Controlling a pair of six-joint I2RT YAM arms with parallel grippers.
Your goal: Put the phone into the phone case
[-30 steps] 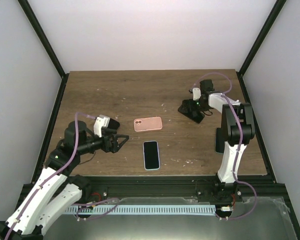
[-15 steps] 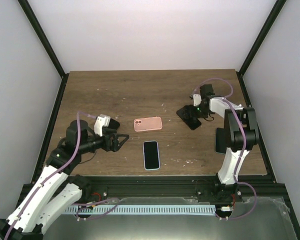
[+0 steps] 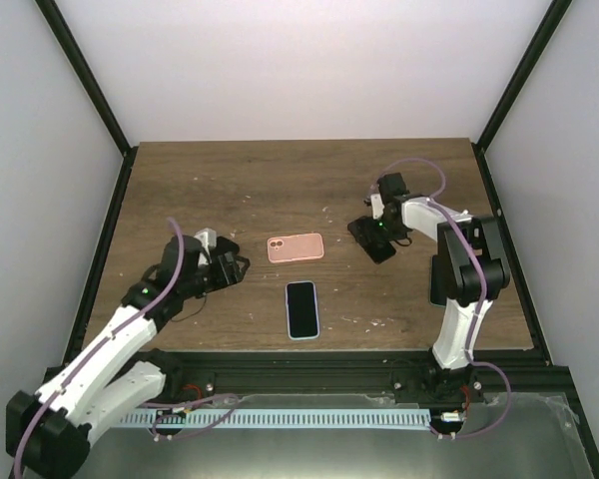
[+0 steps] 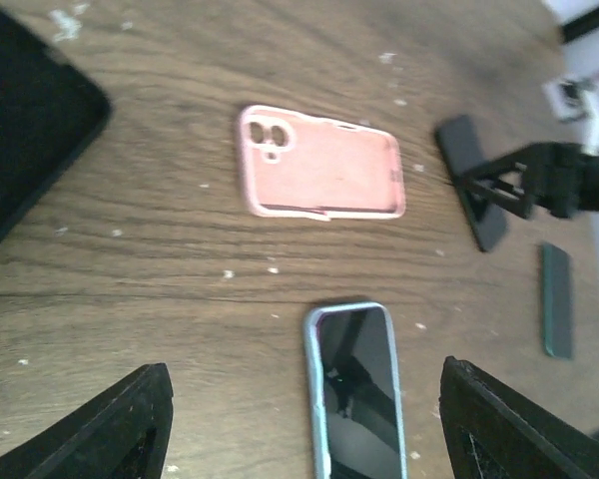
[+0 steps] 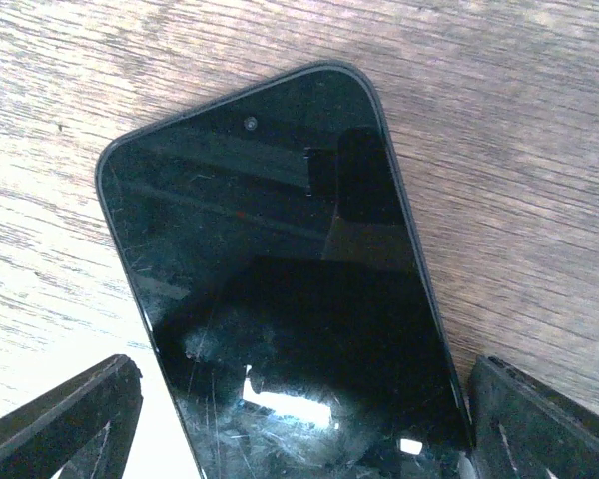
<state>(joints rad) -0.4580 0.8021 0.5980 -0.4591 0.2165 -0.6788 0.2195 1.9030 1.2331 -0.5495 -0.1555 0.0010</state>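
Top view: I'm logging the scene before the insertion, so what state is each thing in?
Case: empty, lying flat.
Blue-edged phone: screen up, dark, apart from the case.
Black phone: screen up, dark, lying flat.
Left fingers: open, holding nothing.
Right fingers: open, either side of the black phone.

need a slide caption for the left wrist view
Open left pincer over a wooden table: pink phone case lying beyond a face-up phone.
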